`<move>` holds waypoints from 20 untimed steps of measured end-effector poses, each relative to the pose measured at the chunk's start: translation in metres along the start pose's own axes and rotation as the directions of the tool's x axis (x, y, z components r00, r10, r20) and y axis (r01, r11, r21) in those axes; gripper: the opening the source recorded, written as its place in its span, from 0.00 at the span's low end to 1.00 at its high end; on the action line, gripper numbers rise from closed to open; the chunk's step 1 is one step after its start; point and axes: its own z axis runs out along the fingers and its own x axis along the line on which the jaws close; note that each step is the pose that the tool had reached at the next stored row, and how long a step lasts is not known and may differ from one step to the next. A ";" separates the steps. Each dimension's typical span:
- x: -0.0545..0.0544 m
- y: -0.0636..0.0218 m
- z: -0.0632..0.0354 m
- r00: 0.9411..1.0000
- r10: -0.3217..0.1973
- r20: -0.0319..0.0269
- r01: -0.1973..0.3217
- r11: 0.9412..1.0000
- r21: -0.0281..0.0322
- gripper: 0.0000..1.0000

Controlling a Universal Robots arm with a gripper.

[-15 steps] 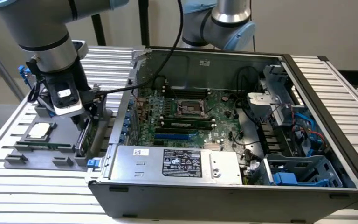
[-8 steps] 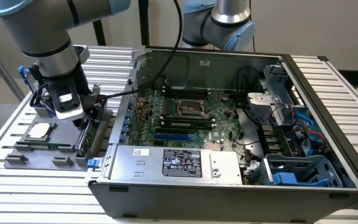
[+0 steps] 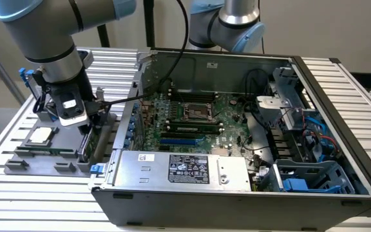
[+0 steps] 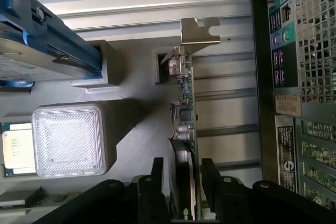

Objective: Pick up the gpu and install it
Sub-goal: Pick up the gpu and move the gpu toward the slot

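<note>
On the slatted aluminium table [image 3: 366, 96], at the exterior view's left beside the open grey computer case [image 3: 237, 198], the downward-pointing black gripper [image 4: 182, 166] straddles the upright green-black gpu [image 4: 185, 114], fingers apart.

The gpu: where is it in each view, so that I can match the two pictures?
Exterior view: the gpu stands on edge in the grey tray, on the exterior view's left, under the gripper.
Wrist view: the gpu runs edge-on between the fingers of the gripper, silver bracket at the far end.
Shared landmark: the silver processor chip on the tray.
</note>
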 end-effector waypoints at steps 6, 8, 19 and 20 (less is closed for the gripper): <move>0.000 0.0023 0.0002 1.000 0.000 0.000 0.000 1.000 0.000 1.00; 0.000 0.0026 0.0003 1.000 0.000 0.000 0.000 1.000 0.000 1.00; 0.000 0.0031 0.0006 1.000 0.000 0.000 0.000 1.000 0.000 0.00; 0.000 0.0031 0.0006 1.000 0.000 0.000 0.000 1.000 0.000 0.00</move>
